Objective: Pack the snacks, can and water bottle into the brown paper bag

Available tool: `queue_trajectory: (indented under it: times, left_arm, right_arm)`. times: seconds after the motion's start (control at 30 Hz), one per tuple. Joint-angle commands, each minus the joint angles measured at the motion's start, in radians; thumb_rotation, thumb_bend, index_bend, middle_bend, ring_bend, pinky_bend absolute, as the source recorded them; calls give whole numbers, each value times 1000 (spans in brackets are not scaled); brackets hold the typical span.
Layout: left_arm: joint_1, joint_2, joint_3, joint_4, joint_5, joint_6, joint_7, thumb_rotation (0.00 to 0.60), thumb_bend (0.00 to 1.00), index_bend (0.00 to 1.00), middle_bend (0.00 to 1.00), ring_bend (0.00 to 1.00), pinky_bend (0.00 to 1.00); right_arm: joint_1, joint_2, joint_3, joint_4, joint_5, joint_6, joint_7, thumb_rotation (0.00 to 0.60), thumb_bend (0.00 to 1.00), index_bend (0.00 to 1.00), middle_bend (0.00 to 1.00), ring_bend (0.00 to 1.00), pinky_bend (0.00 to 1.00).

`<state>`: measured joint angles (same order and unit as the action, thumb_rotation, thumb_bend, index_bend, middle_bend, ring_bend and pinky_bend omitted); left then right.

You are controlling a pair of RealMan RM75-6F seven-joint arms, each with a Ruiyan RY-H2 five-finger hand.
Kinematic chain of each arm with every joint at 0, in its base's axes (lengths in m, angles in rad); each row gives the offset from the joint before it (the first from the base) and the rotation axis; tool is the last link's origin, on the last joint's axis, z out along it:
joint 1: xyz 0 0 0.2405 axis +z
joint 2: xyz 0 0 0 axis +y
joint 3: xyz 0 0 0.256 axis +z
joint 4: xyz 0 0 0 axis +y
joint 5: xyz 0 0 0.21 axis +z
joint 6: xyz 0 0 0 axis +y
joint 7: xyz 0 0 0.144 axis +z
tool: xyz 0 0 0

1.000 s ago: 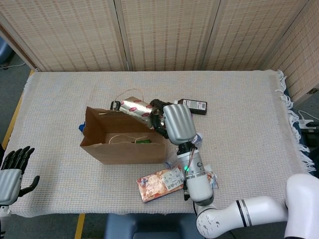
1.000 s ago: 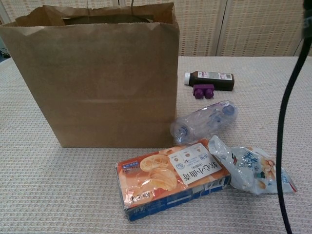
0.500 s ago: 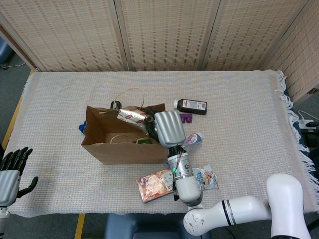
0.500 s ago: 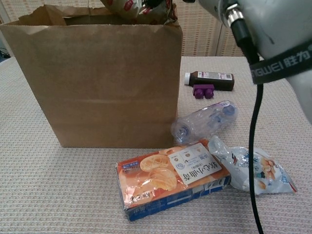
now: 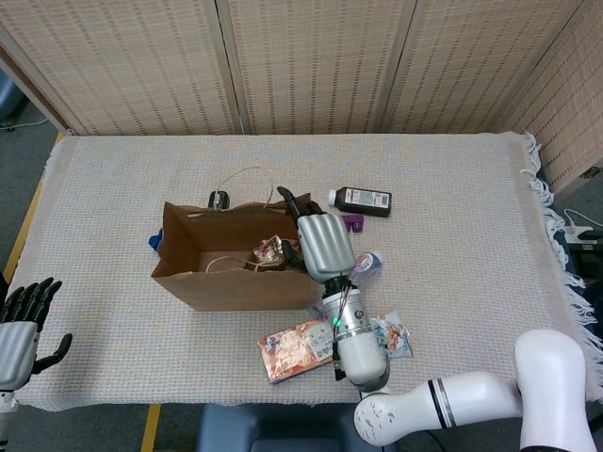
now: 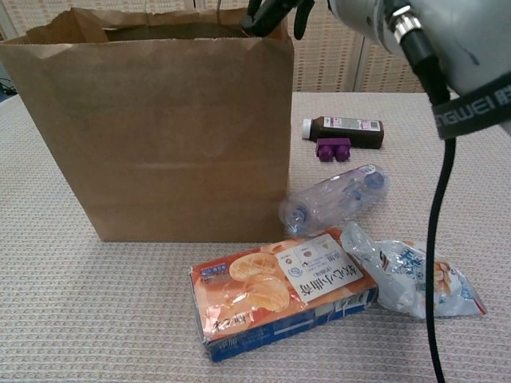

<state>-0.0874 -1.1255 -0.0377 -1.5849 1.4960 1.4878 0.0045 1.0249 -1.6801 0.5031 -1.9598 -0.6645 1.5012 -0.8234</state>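
Right hand (image 5: 325, 243) over the brown paper bag (image 6: 160, 136), fingers spread, empty — water bottle (image 6: 335, 197), snack box (image 6: 279, 289) lie beside it

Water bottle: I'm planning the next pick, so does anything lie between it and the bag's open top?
Yes, the right hand does. The water bottle lies on the table right beside the bag, touching the snack box. Only the right hand hovers over the bag's right rim, where the bottle would enter.

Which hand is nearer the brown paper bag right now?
Right. The right hand hangs over the brown paper bag at its open top; the left hand sits far off at the table's edge.
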Motion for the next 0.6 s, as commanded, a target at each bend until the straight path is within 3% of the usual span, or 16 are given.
queue_trajectory:
  times: [0.03,0.43,0.6]
  left_arm:
    - [0,0,0,0,0,-1,0,600,359,35,0,0,0]
    - [0,0,-1,0,-1,0,2,600,359,36,0,0,0]
    - [0,-1,-1,0,0,0,6,600,360,36,0,0,0]
  right_arm:
    - [-6,9,-1,-5,-10,0,10,600,269,0,204,141,406]
    - [-53,99,29,-84,-45,20,50,600,268,0,198,127,381]
    - [-199,317,-6,-196,-56,15,89,600,231,0,168,86,324]
